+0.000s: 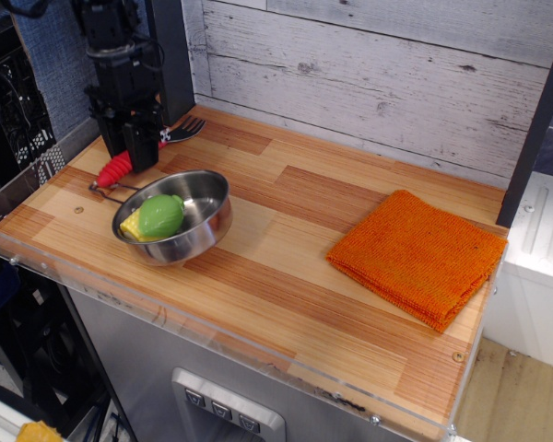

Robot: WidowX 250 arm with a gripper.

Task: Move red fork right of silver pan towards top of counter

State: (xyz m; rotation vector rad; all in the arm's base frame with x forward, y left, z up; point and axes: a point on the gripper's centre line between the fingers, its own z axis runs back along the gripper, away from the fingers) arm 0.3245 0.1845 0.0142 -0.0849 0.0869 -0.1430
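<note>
The red fork (117,168) has its ribbed handle low at the back left of the counter (286,249), and its silver tines (188,127) point toward the back wall. My gripper (136,149) is shut around the fork's middle. The handle end rests on or just above the wire loop handle (104,190) of the silver pan (195,230); I cannot tell which. The pan stands just in front of and right of the gripper, tilted, its rim dipping to the left.
A toy corn cob (157,216) with a green husk lies in the pan. A folded orange cloth (415,256) lies at the right. The grey-white plank wall (378,83) runs along the back. The clear acrylic edge (221,343) lines the front.
</note>
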